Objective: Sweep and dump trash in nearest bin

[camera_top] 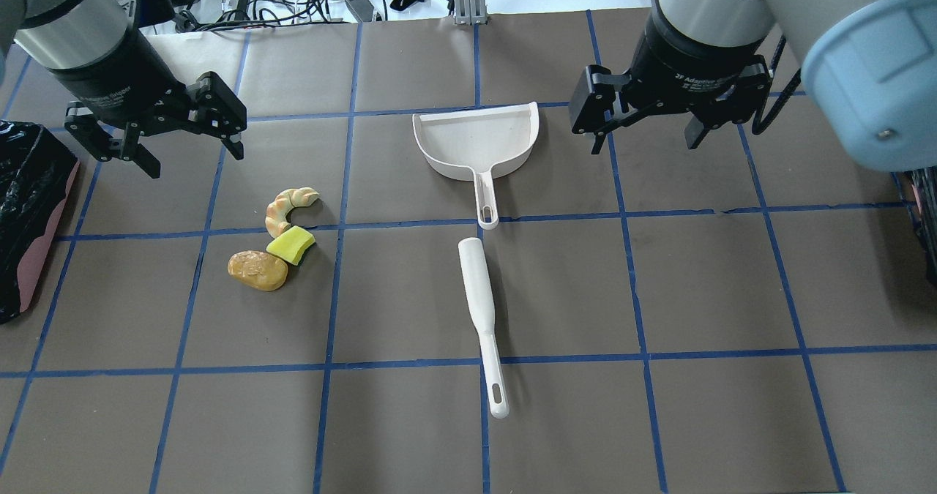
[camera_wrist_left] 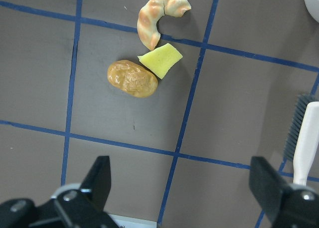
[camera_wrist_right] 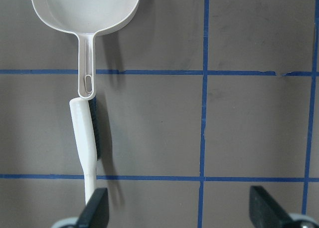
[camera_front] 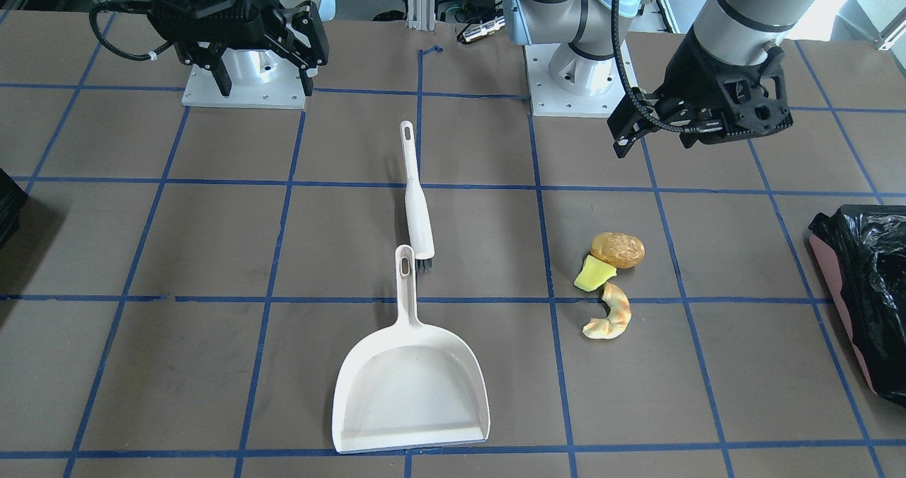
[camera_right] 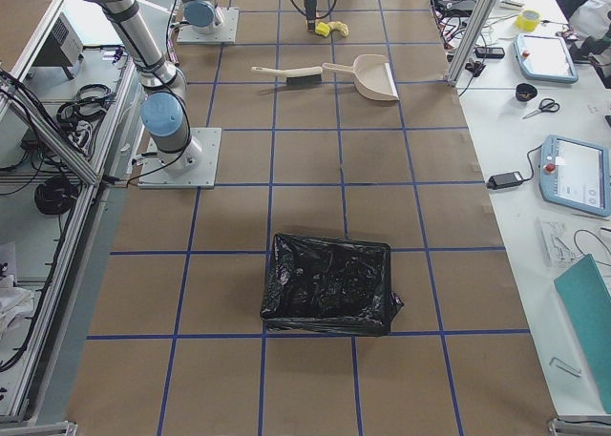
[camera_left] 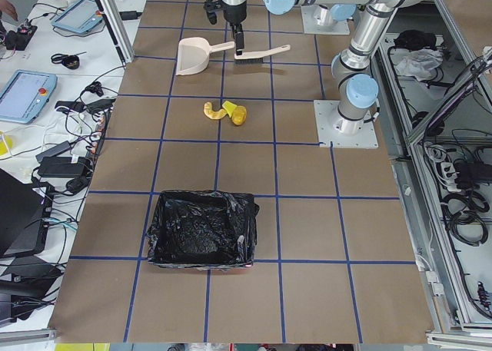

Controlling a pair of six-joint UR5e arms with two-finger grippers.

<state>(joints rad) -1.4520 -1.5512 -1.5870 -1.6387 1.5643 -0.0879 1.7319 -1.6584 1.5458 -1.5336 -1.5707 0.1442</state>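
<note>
On brown, blue-taped table (camera_top: 703,289), desks (camera_left: 31,59) alongside: trash (camera_top: 290,245), dustpan (camera_top: 476,139), brush (camera_top: 479,296), bin (camera_top: 29,186); L gripper (camera_top: 194,161) & R gripper (camera_top: 644,145) wide open, empty.

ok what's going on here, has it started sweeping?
Not yet. The left gripper and right gripper hover open and empty. The dustpan and brush lie untouched in the middle of the table. The three trash pieces sit clustered on the robot's left side, with the bin at that end.
</note>
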